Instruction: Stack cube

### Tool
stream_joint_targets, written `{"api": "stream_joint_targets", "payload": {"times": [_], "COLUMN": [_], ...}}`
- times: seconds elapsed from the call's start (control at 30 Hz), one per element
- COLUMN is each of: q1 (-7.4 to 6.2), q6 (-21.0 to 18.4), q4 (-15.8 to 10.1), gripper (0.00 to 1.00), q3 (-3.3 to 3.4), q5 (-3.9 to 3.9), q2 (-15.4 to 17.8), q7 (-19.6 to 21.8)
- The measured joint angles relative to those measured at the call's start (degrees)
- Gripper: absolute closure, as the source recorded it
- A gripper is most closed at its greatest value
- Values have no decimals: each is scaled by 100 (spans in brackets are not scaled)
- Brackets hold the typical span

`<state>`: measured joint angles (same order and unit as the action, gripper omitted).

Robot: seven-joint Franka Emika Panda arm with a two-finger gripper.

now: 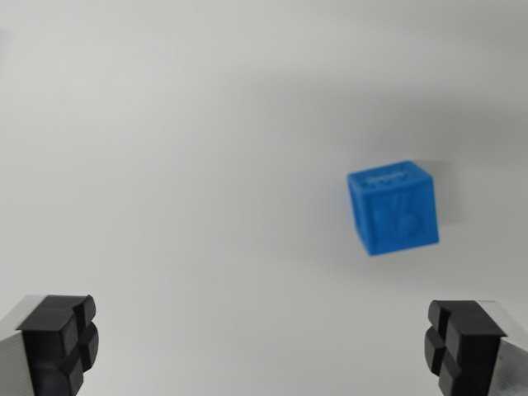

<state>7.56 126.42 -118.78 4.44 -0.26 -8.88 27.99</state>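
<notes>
A blue cube (393, 207) with embossed faces rests on a plain white surface, right of centre in the wrist view. My gripper (260, 346) hangs above the surface with its jaws spread wide. One black fingertip (59, 340) shows at the lower left corner, the other (462, 342) at the lower right. Nothing lies between them. The cube sits beyond the fingertips, closer to the right one and apart from both. No second cube shows in this view.
Bare white surface (181, 165) fills the picture around the cube. A soft shadow darkens the upper right area.
</notes>
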Motion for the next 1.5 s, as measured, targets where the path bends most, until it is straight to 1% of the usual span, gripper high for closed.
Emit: {"api": "stream_joint_targets", "payload": {"times": [0.13, 0.5, 0.87, 1.23, 1.37, 1.5], "q1": [88, 328, 647, 1010, 1055, 1055], "q6": [167, 580, 1043, 1509, 1653, 1869], "q4": [-81, -248, -357, -378, -378, -377], "gripper": [0, 0, 0, 0, 0, 0], "q3": [28, 69, 82, 79, 76, 45], "q5": [18, 75, 152, 261, 288, 316], "q2": [-75, -296, -625, -1050, -1183, -1409], "q7": [-294, -1067, -1979, -2990, -3082, -3105]}}
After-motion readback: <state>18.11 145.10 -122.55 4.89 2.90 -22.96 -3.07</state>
